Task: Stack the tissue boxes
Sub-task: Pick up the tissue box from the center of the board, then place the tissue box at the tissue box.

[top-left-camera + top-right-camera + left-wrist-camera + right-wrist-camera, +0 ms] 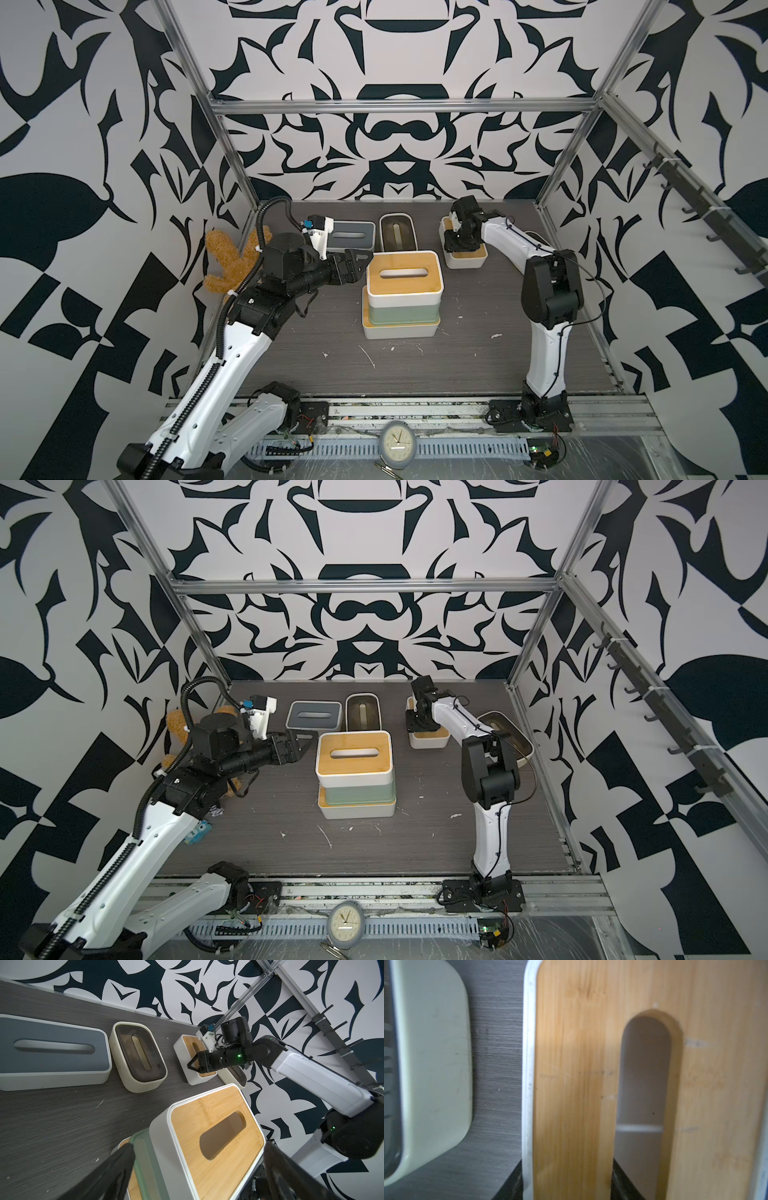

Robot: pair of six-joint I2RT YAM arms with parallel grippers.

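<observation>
Grey table (415, 365): 3 boxes (401, 316) stacked, bamboo lid (403, 259) topmost

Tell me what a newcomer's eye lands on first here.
The three-box stack mid-table, a mint green box sandwiched between two bamboo-lidded white ones. Then the right claw, shut on a lone bamboo-lidded box at the back, and the left claw, open beside the stack.

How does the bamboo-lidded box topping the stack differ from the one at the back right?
The stack-top box rests on the mint green box; the back box sits on the table. The stack-top box is ungripped, the open left gripper beside it; the right gripper is shut on the back box. The stack-top box's slot lies crosswise to the back box's. Both are white with bamboo lids.
</observation>
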